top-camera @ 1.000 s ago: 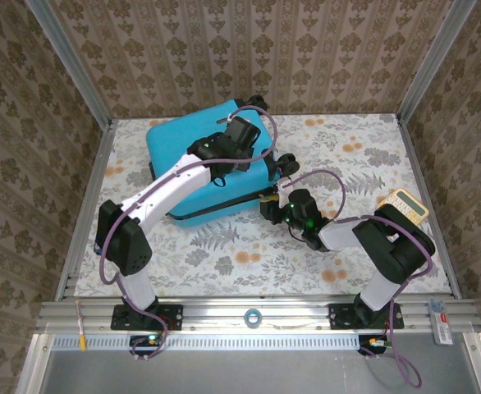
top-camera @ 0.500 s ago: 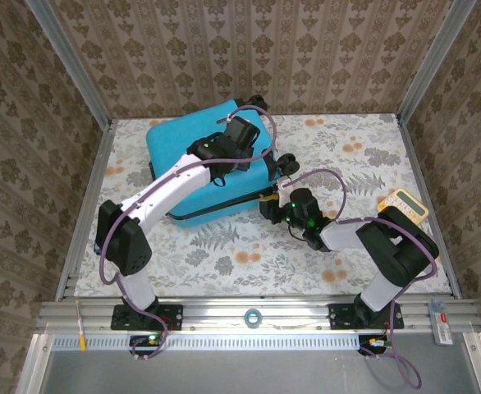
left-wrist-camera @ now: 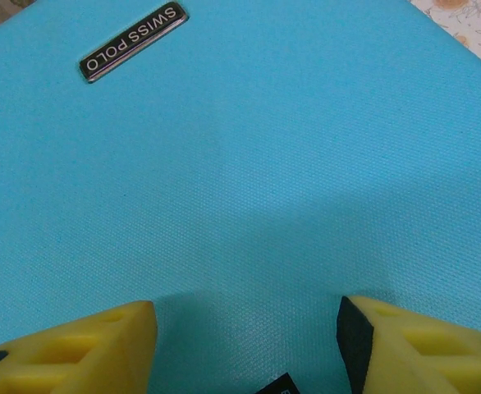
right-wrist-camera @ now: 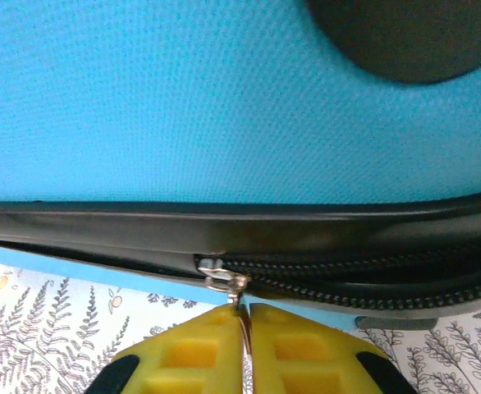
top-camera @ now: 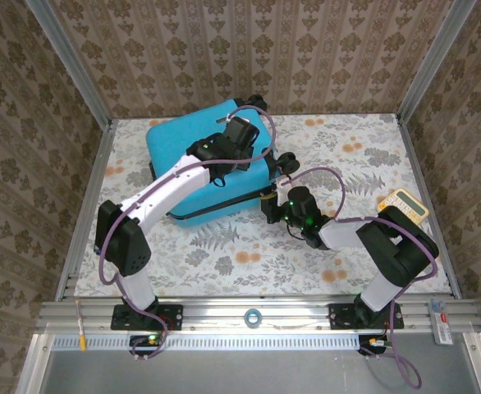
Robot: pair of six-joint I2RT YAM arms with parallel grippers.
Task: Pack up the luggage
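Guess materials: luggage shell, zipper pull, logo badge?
The luggage shell looks like woven fabric: matte turquoise with a fine weave. The zipper pull is likely metal: silvery and shiny. The logo badge is a black plate with bright rim and lettering, either metal or plated plastic; can't tell which.

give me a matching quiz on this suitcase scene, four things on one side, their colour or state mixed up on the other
Things:
1. luggage
2. left gripper
3. right gripper
4. logo plate

Colour or state:
a. shut on the zipper pull
b. open, over the blue shell
c. turquoise, zipper partly undone
d. black, reads SWISS POLO

Pairs: 1-c, 2-b, 3-a, 4-d
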